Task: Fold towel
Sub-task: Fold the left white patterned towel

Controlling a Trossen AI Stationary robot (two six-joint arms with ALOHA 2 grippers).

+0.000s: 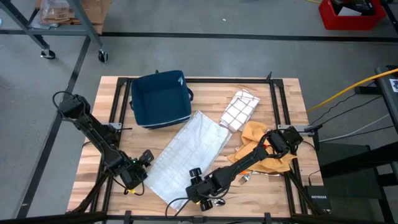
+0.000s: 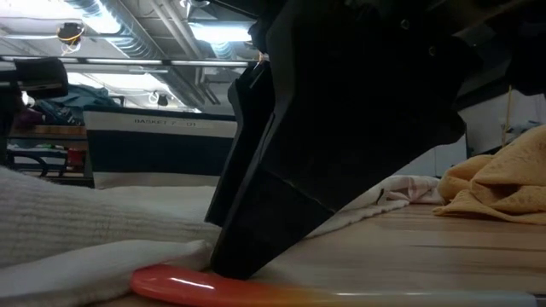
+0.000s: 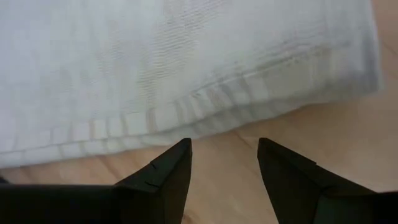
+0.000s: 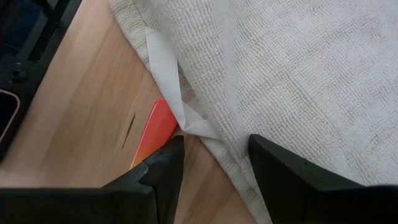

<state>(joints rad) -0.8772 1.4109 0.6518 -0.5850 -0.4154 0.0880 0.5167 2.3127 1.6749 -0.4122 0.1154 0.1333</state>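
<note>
The white towel (image 1: 186, 155) lies flat on the wooden table as a long strip, slanting from the near left toward the far right. My left gripper (image 1: 140, 171) is at the towel's near left side. It is open, its fingertips (image 3: 224, 149) just short of the stitched hem (image 3: 186, 112). My right gripper (image 1: 194, 178) is at the towel's near end and is open too. Its fingers (image 4: 214, 146) stand astride the towel's edge (image 4: 230, 155), beside a white tag (image 4: 168, 81). An orange-red thing (image 4: 155, 127) sticks out from under that edge. My right gripper comes down slanting from above at the towel's near edge (image 4: 230, 155), one open finger on each side of it. In the low view a finger (image 2: 247, 247) reaches down to the orange-red thing (image 2: 188, 281) and the towel's edge. Whether it touches either, I cannot tell.
A dark blue basket (image 1: 160, 98) stands at the far side of the table. A checked cloth (image 1: 239, 109) and a crumpled yellow-orange cloth (image 1: 258, 146) lie at the right, the yellow-orange one under my right arm. Bare wood shows along the near edge (image 1: 261, 193).
</note>
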